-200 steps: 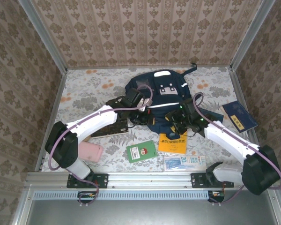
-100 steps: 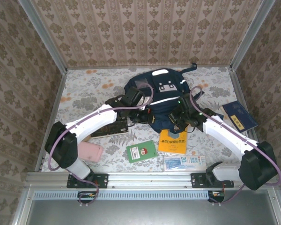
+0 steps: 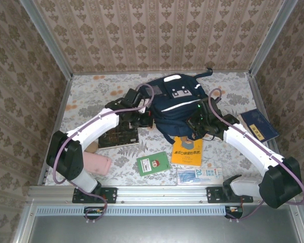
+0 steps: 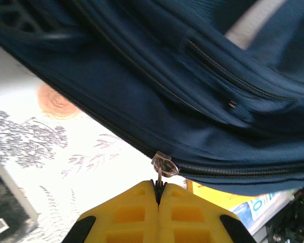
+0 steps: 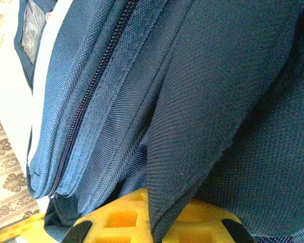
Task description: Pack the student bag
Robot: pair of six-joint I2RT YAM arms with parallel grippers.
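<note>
Left hand (image 4: 158,191) pinches zipper pull (image 4: 165,166) (tightly); right hand (image 5: 153,203) pinches student bag (image 5: 202,101) fabric.

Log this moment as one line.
left gripper: shut on zipper pull | right gripper: shut on backpack fold | yellow book: on table, outside backpack

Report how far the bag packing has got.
Done: nothing visibly packed; orange booklet, green booklet, pink case, blue book lie outside the student bag. In hand: left gripper pinches its zipper pull, right gripper clamps its fabric. Left: likely unzip, then load everything.
</note>
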